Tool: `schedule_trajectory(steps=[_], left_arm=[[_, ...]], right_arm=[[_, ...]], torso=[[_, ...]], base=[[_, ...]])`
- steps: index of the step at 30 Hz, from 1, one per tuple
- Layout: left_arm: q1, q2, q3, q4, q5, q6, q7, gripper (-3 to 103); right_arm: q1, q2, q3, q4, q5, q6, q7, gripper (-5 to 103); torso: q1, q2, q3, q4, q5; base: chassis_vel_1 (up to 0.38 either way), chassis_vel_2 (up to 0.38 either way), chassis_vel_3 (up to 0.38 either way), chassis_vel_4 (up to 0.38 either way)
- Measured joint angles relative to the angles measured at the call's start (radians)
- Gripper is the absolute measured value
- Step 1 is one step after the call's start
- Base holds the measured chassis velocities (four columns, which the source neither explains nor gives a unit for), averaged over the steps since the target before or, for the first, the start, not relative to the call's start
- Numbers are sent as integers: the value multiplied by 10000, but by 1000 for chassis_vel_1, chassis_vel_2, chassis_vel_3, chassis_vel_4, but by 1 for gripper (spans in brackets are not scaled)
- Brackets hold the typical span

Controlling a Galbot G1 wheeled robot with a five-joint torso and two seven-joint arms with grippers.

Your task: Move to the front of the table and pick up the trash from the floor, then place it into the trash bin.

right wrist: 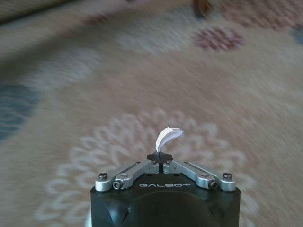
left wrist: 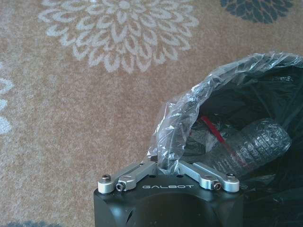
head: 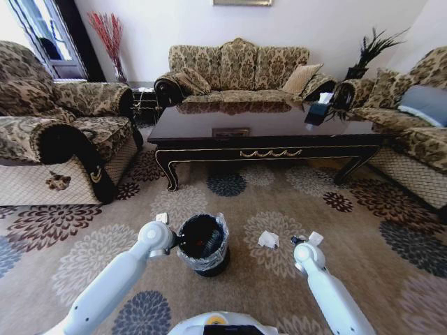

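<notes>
The black trash bin [head: 203, 246] with its clear liner [left wrist: 184, 118] stands on the carpet in front of the dark table [head: 265, 132]. A crushed clear bottle [left wrist: 253, 144] lies inside it. My left gripper [head: 176, 242] hangs at the bin's left rim, its links [left wrist: 165, 164] drawn together and the tips behind the liner's edge. A crumpled white paper wad [head: 268, 239] lies on the floor just right of the bin. My right gripper [head: 295, 240] hovers right of the wad, shut [right wrist: 162, 156], with a thin white scrap [right wrist: 168, 137] sticking out of its tips.
Patterned sofas stand to the left [head: 63, 139], behind [head: 237, 70] and to the right [head: 412, 132] of the table. A dark tissue box [head: 318, 110] sits on the table's right end. Open flowered carpet [head: 363, 230] spreads around the bin.
</notes>
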Motion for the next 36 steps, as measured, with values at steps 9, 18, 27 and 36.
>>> schedule_trajectory(steps=[9, 18, 27, 36], left_arm=[[25, -94, 57, 9, 105, 0, -36, 0], [-282, -408, 433, 93, 187, 0, -167, 0], [-1071, -996, 1134, 431, 173, 0, -435, 0], [-1841, -1632, 2303, 908, 250, -5, -698, 0]], right_arm=[[-1673, -1107, 154, 2166, -630, 1285, -3515, 0], [-2981, -1386, 237, 3887, -2359, 2570, -6231, 0], [-3918, -1541, 213, 4603, -4063, 3467, -7558, 0], [-4310, -1530, -53, 4761, -4867, 4004, -8324, 0]], torso=[[0, 1, 0, 0, 0], [0, 0, 0, 1, 0], [-1, 0, 0, 0, 0], [0, 0, 1, 0, 2]], base=[[0, 0, 0, 0], [0, 0, 0, 0], [0, 0, 0, 0], [0, 0, 0, 0]])
